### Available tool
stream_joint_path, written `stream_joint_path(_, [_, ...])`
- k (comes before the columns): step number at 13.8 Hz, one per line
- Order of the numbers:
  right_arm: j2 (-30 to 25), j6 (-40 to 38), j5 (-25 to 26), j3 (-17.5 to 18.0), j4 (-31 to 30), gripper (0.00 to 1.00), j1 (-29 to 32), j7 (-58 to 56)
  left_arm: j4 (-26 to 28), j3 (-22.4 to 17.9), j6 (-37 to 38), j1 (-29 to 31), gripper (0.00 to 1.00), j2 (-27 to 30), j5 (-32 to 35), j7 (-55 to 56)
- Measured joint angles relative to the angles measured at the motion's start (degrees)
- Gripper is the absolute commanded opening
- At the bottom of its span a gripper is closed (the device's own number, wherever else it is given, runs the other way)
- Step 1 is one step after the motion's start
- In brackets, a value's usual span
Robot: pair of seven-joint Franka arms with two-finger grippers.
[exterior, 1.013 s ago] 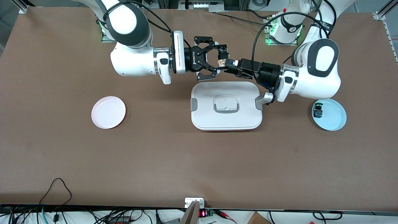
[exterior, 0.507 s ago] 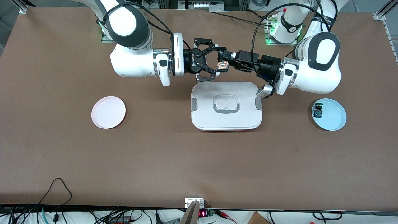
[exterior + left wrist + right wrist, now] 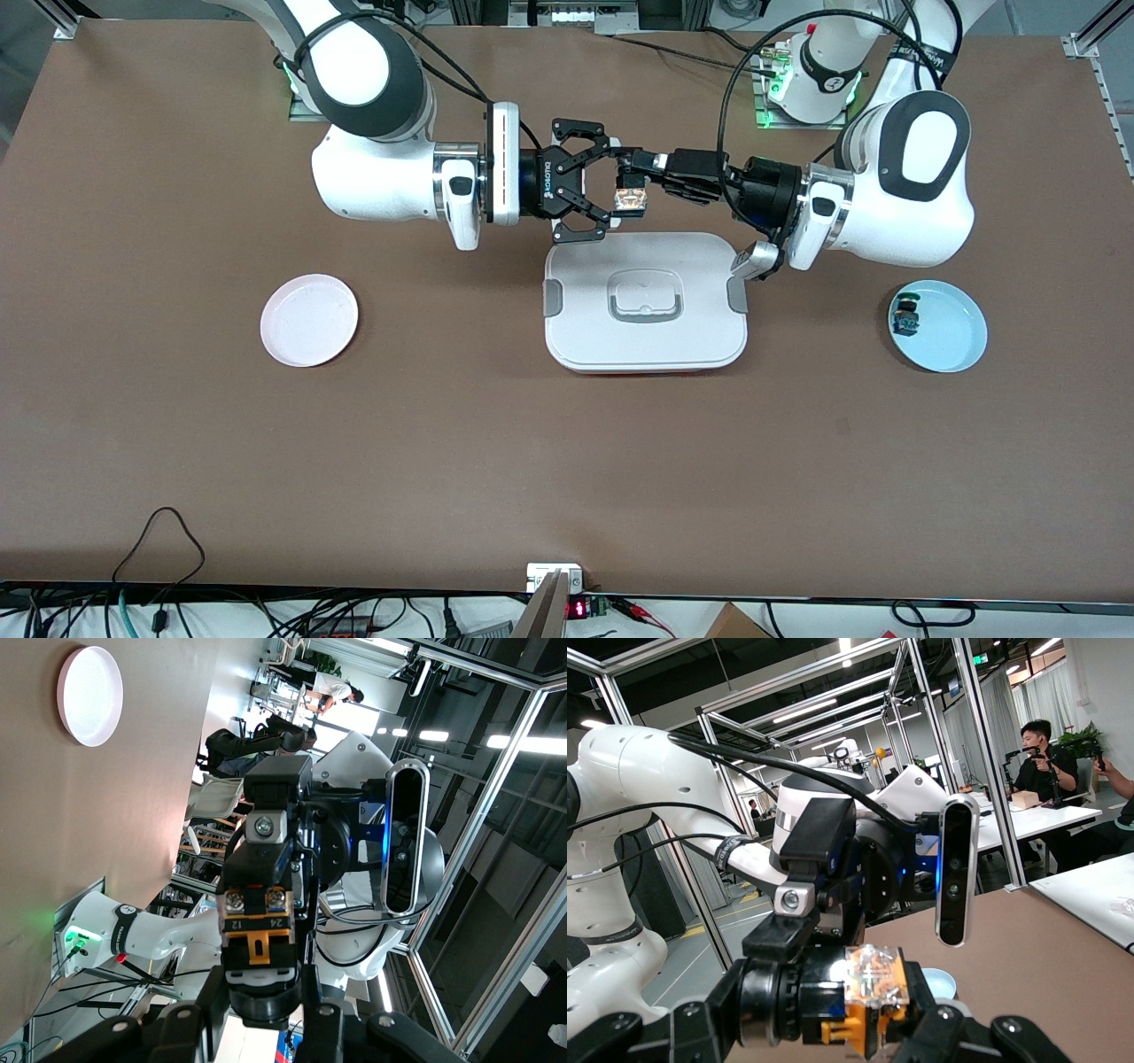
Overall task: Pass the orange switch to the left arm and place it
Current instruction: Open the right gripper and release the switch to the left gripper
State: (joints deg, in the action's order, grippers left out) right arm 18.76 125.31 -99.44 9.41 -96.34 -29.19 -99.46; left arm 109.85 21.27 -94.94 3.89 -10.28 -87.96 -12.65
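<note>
Switch [image 3: 631, 197] up in air, just past box [image 3: 646, 301] edge, over desk [image 3: 567, 461]. Both grippers, left [image 3: 640, 177] and right [image 3: 611, 188], pinch it. We let only one go, slow, keep high.

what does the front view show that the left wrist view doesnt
Only the front view shows the box, the blue plate with the small switch on it, and both grippers, left and right, meeting above the table beside the box. Only the left wrist view shows the switch's screw terminals up close. Both show the orange switch and the pink plate.
</note>
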Motion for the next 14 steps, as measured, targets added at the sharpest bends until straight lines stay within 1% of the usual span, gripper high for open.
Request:
stream_joint_path(3, [0.0, 0.2, -0.1, 0.0, 0.0, 0.01, 0.0, 0.0, 0.0, 0.0, -0.4, 0.0, 0.31, 0.0, 0.0, 0.0])
stream_joint_path(7, [0.1, 0.5, -0.3, 0.0, 0.1, 0.01, 0.0, -0.1, -0.1, 0.0, -0.9, 0.0, 0.27, 0.0, 0.0, -0.1])
stream_joint_path(10, [0.1, 0.5, -0.3, 0.0, 0.1, 0.01, 0.0, -0.2, -0.2, 0.0, -0.9, 0.0, 0.21, 0.0, 0.0, -0.1])
stream_joint_path(13, [0.1, 0.5, -0.3, 0.0, 0.2, 0.01, 0.0, -0.2, -0.2, 0.0, -0.9, 0.0, 0.21, 0.0, 0.0, -0.1])
stream_joint_path(14, [0.1, 0.5, -0.3, -0.1, 0.2, 0.08, 0.0, -0.2, -0.3, 0.0, -0.9, 0.0, 0.21, 0.0, 0.0, -0.1])
